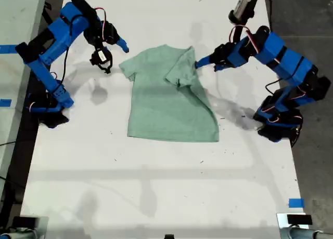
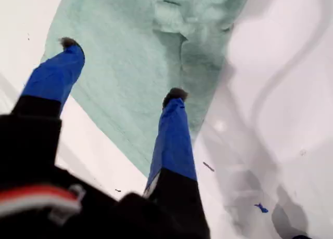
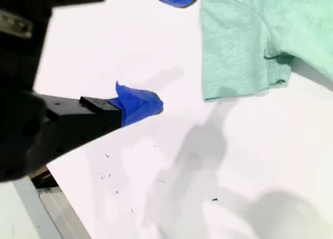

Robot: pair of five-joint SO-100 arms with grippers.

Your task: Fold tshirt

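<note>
Mint tshirt (image 1: pixel 169 96) half-folded; white table (image 1: pixel 156 187)

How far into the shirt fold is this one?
Early. One side of the tshirt is already turned in over the body, on the exterior view's right. My first gripper is open at that folded edge, holding nothing. My second gripper is open above bare table, beside the sleeve that is flat and unfolded. Left: that side's fold, then folding the length.
</note>
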